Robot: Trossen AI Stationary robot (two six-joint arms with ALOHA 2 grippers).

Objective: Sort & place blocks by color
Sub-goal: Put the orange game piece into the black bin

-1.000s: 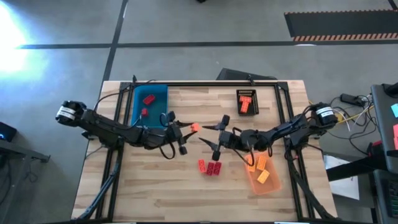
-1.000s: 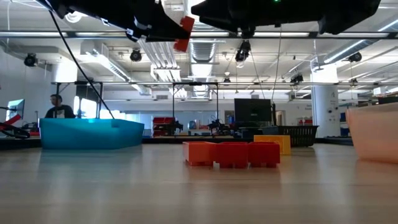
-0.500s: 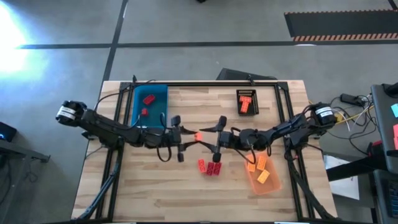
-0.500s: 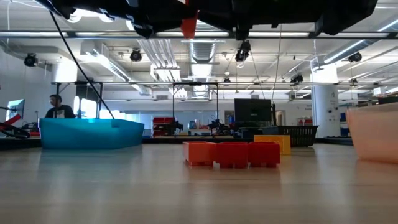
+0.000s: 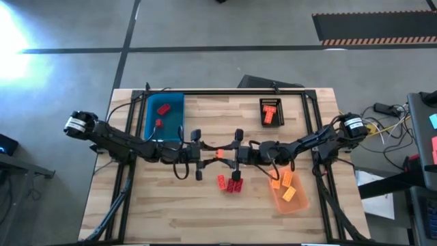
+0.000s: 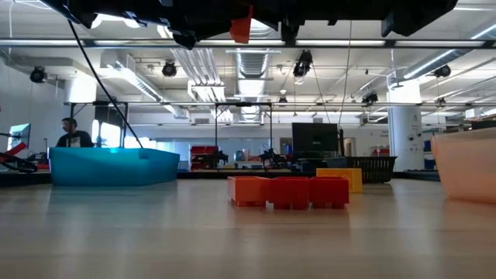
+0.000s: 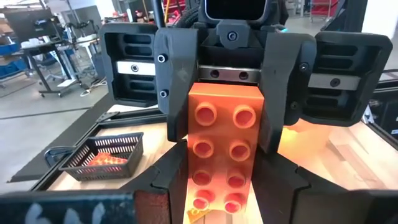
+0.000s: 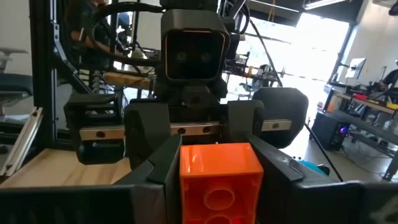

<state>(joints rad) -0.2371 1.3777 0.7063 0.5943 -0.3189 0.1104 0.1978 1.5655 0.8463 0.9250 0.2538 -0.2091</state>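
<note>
1. Above the middle of the table (image 5: 171, 212), an orange block (image 5: 220, 153) is held in the air between the two grippers, which are now met nose to nose.
2. A second ago the right gripper (image 5: 235, 153) was spread wide and set apart from the block; it is now drawn in against the block's far end, as seen in the right wrist view, where the brick (image 8: 220, 178) is flanked tightly by both fingers.
3. The left gripper (image 5: 202, 153) is clamped on the same block, unchanged over the last second; its hold is confirmed in the left wrist view (image 7: 222, 155).
4. A hand-over is judged to be under way: release by the left gripper is the step outstanding.
5. The black tray (image 5: 298, 203), with orange blocks in it, is judged the likely destination.
6. Three red blocks (image 5: 230, 184) remain unsorted on the table, just below the meeting point.
</note>
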